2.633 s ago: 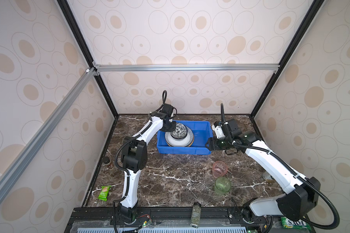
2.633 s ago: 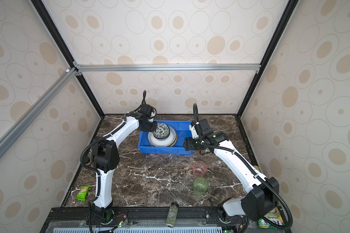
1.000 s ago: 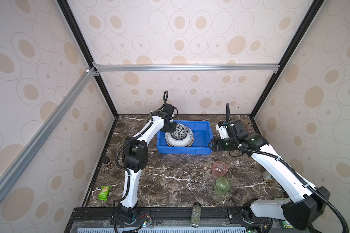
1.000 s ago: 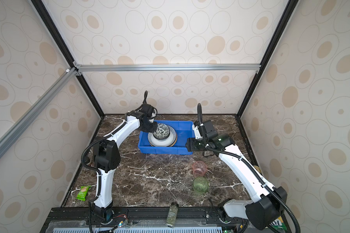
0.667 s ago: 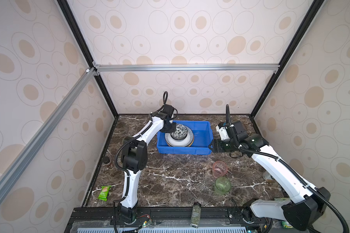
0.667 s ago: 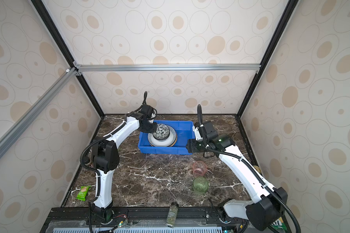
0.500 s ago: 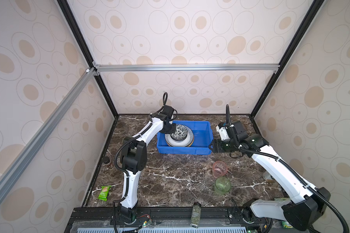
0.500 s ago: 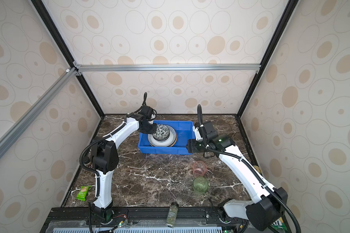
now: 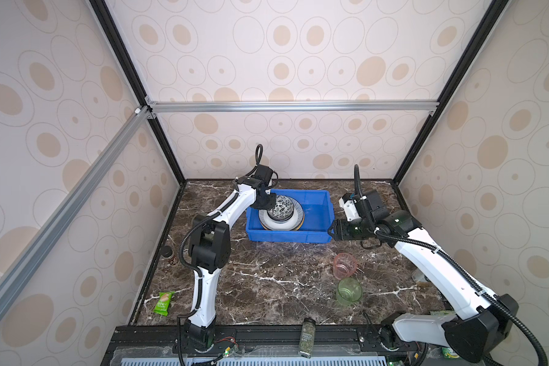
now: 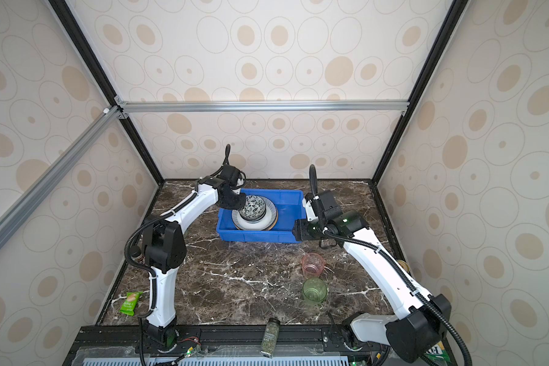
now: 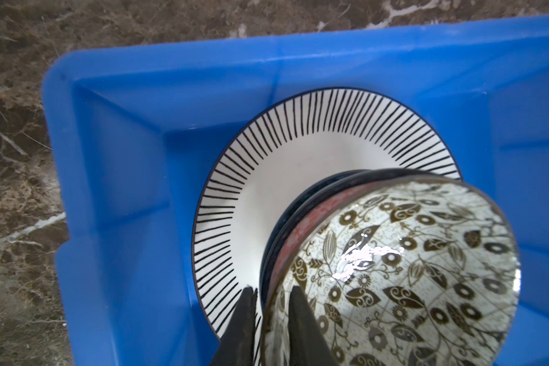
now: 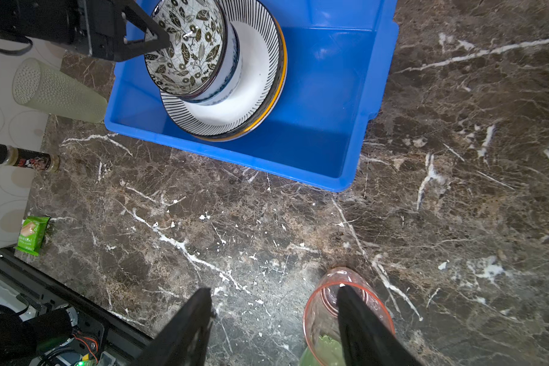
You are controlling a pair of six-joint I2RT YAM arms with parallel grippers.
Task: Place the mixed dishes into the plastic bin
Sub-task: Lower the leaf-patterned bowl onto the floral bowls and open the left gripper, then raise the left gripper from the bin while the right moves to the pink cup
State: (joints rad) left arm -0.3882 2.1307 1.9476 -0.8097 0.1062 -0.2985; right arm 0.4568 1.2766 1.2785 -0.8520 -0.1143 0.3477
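The blue plastic bin [image 9: 317, 236] [image 10: 257, 236] holds a stack: a striped-rim plate [image 11: 267, 152] on other plates, a blue-white bowl [image 12: 232, 79], and a black-white leaf bowl [image 9: 281, 207] [image 11: 409, 253] on top. My left gripper [image 9: 267, 202] [image 11: 270, 294] straddles the leaf bowl's rim, one finger inside and one outside, jaws slightly apart. My right gripper [image 9: 332, 230] [image 12: 274, 288] hovers open and empty off the bin's right front corner. A pink cup [image 9: 345, 265] [image 12: 327, 313] and a green cup [image 9: 348, 291] stand on the marble below it.
A spice jar [image 9: 308, 337] lies on the front rail. A green snack packet [image 9: 163, 302] and a dark bottle [image 9: 171, 255] sit by the left wall. A frosted pale tumbler [image 12: 57, 92] lies left of the bin. The bin's right half [image 12: 314, 104] is bare.
The left jaws have eased apart around the leaf bowl's rim, and the bowl stays on the stack. The right gripper drew back from the bin's wall earlier and has held still since.
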